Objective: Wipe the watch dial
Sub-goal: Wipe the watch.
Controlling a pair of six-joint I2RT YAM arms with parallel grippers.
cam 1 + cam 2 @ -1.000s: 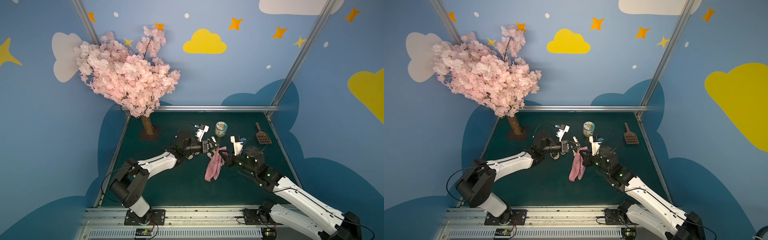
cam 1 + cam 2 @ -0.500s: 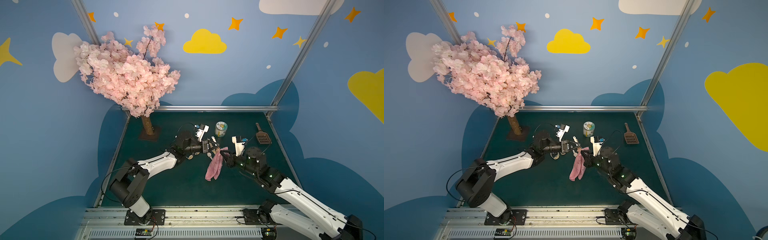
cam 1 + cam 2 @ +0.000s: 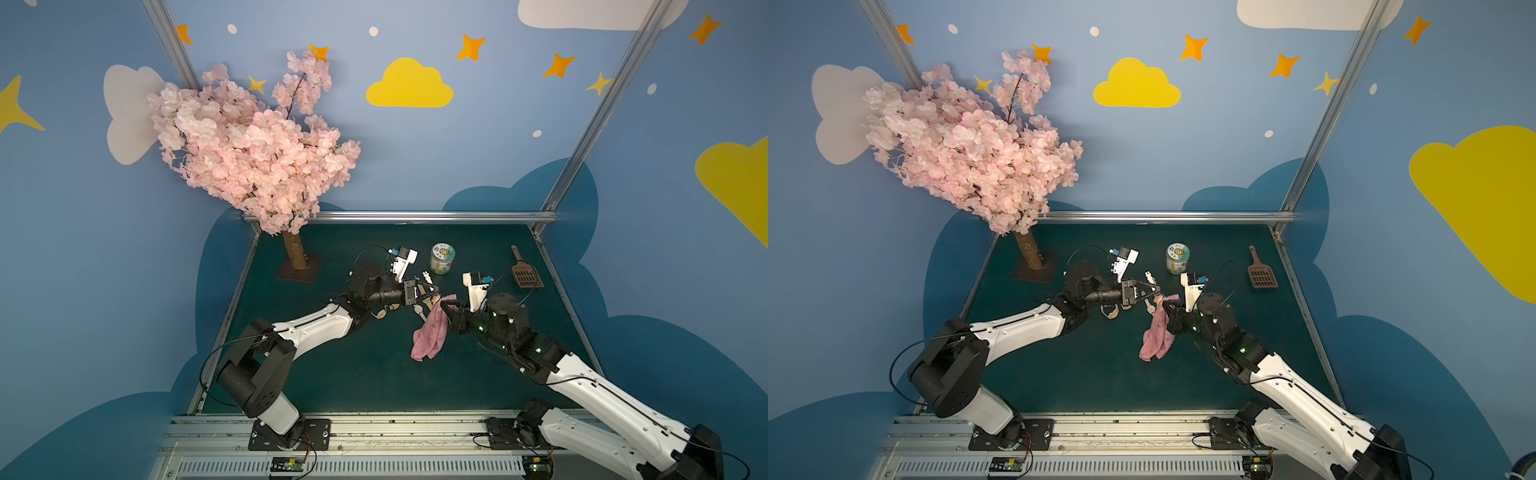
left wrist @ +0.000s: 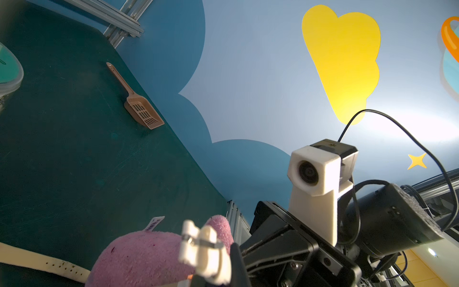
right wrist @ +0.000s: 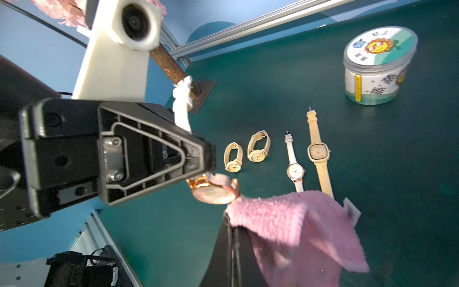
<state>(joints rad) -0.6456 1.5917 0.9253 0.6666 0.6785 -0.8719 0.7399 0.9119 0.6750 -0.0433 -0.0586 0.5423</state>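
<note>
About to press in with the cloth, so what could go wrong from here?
1. The left jaws pinch the rose-gold watch only by one edge; pressing may twist it loose, dropping it among the four watches on the mat.
2. Only a corner of the pink cloth reaches the watch's edge, so it may slip off without wiping the dial.

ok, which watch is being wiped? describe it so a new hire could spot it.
On the green table, look to the middle, near the round jar. There the left arm holds one watch in its jaws, its case at the edge of the pink cloth. It alone is lifted and rose-gold; the other four watches lie on the table, cream or white.
</note>
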